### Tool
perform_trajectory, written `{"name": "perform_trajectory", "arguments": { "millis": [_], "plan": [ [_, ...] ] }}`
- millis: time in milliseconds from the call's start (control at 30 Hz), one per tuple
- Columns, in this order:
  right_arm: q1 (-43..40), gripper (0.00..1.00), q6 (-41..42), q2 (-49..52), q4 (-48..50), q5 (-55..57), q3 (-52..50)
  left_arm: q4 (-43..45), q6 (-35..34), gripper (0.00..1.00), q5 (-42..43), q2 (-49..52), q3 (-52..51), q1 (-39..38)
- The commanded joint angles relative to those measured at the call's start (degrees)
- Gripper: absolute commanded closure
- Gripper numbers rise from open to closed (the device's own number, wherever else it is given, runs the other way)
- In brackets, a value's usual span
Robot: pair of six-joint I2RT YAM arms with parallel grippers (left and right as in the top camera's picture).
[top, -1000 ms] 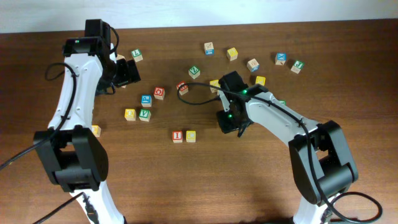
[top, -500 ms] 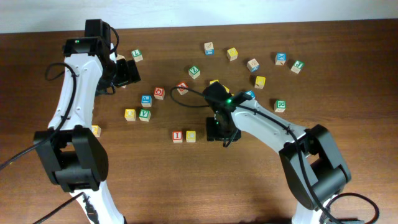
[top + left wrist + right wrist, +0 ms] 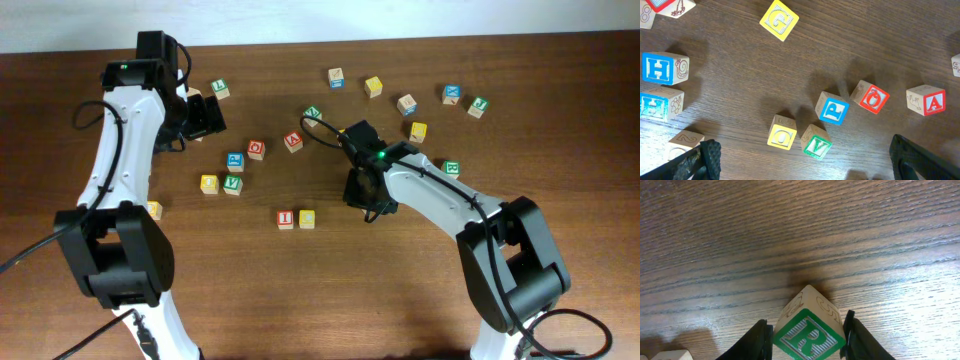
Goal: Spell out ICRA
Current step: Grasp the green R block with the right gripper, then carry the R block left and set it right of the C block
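Green border and fine green stripes on the pale wooden R cube [image 3: 810, 335], dark brown streaky grain across the table [image 3: 790, 230], red on the A cube [image 3: 932, 102] and I cube [image 3: 286, 219], yellow on the C cube [image 3: 307, 218].

Wooden table [image 3: 300, 300], scattered letter cubes [image 3: 256, 149] (I cube [image 3: 285, 219] beside yellow cube [image 3: 307, 218])

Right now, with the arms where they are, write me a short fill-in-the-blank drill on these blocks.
1. The green cube clamped in the right gripper shows the letter ___.
2. In the overhead view, the red I cube has a neighbour cube whose print is ___.
3. In the left wrist view, the yellow cube right beside the green V cube bears the letter ___.

Missing words: R; yellow; O.
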Motion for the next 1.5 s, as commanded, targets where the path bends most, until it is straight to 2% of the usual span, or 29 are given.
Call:
{"name": "perform_trajectory", "arguments": {
  "millis": [0,200,267,333,433,633,1033,1067,1100,1233,1467],
  "plan": [
    [0.0,0.64,-0.3,-0.4,0.3,1.1,-0.2,-0.1,-0.7,0.01,0.2,-1.2,0.5,0.2],
    [-0.2,0.65,-26.3,-0.4,2.8,0.4,-0.2,-0.1,-0.7,0.01,0.2,-1.2,0.5,0.2],
    [-0.2,0.64,-38.2,-0.4,1.7,-7.6,-0.2,-0.1,-0.7,0.01,0.2,-1.2,0.5,0.2],
    [-0.1,0.65,-42.8,-0.4,1.3,-15.4,-0.2,-0.1,-0.7,0.01,0.2,-1.2,0.5,0.2],
    [1.1,0.66,-43.8,-0.4,0.0,-18.9,-0.2,-0.1,-0.7,0.01,0.2,-1.2,0.5,0.2],
    [7.3,0.66,-46.7,-0.4,-0.4,-12.9,-0.2,-0.1,-0.8,0.01,0.2,-1.2,0.5,0.2],
    [7.4,0.65,-47.8,-0.4,2.9,-8.1,-0.2,-0.1,-0.7,0.01,0.2,-1.2,0.5,0.2],
    [7.4,0.59,-47.8,-0.4,2.9,-8.2,-0.2,-0.1,-0.7,0.01,0.2,-1.2,0.5,0.2],
    [7.4,0.48,-47.8,-0.4,2.8,-8.2,-0.2,-0.1,-0.7,0.01,0.2,-1.2,0.5,0.2],
    [7.4,0.34,-46.6,-0.5,2.8,-8.1,0.2,-0.1,-0.7,0.01,0.2,-1.2,0.5,0.2],
    [2.3,0.29,-44.4,-0.5,-5.1,-8.0,14.9,-0.1,-0.7,0.01,0.2,-1.2,0.5,0.2]
  ]
}}
